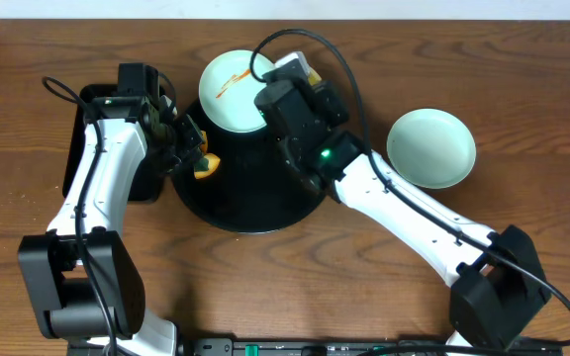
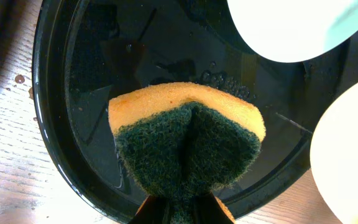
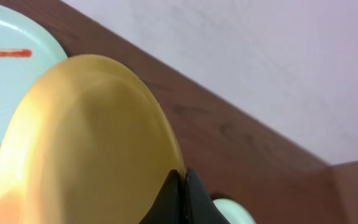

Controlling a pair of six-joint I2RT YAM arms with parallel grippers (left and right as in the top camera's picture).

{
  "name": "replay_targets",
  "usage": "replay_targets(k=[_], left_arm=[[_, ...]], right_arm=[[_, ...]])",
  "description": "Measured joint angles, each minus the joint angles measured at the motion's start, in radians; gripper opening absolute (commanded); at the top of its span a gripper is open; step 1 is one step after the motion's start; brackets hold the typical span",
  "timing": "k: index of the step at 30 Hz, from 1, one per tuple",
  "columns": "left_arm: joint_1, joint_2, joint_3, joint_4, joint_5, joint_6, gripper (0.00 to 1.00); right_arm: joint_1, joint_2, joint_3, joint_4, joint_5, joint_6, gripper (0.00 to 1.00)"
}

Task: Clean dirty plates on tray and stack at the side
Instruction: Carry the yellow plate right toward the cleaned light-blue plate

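Note:
A large round black tray [image 1: 250, 203] lies mid-table. Its far rim carries a pale blue-green plate [image 1: 234, 91] streaked with orange-red sauce, which shows again in the right wrist view [image 3: 11, 81]. My right gripper [image 3: 183, 180] is shut on the rim of a pale yellow plate [image 3: 86, 143], held tilted on edge above the tray's back right. My left gripper [image 2: 182, 208] is shut on a yellow sponge with a green scouring face [image 2: 188, 140], which hangs over the tray's left half [image 2: 73, 124]. A second pale blue-green plate [image 1: 430, 148], with no streaks, rests on the table to the right.
A smaller rectangular black tray [image 1: 97, 109] sits at the left, under my left arm. Cables loop over the table behind both arms. Bare wooden tabletop [image 1: 364, 287] lies in front of the round tray.

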Motion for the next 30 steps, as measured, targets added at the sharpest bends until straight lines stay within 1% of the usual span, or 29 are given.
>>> replay_targets(k=[8,17,19,22,25,30], left_arm=[[0.000,0.000,0.000,0.000,0.000,0.000,0.08],[0.000,0.000,0.000,0.000,0.000,0.000,0.08],[0.000,0.000,0.000,0.000,0.000,0.000,0.08],[0.000,0.000,0.000,0.000,-0.001,0.000,0.08],[0.000,0.000,0.000,0.000,-0.003,0.000,0.08],[0.000,0.000,0.000,0.000,-0.003,0.000,0.08]], right_arm=[[0.033,0.000,0.000,0.061,0.077,-0.122,0.01],[0.037,0.000,0.000,0.053,0.093,-0.141,0.01],[0.036,0.000,0.000,0.024,0.084,-0.117,0.01],[0.023,-0.001,0.000,-0.066,0.016,-0.048,0.01],[-0.015,-0.001,0.000,-0.145,-0.099,0.039,0.01],[-0.123,-0.001,0.000,-0.206,-0.333,0.163,0.01]])
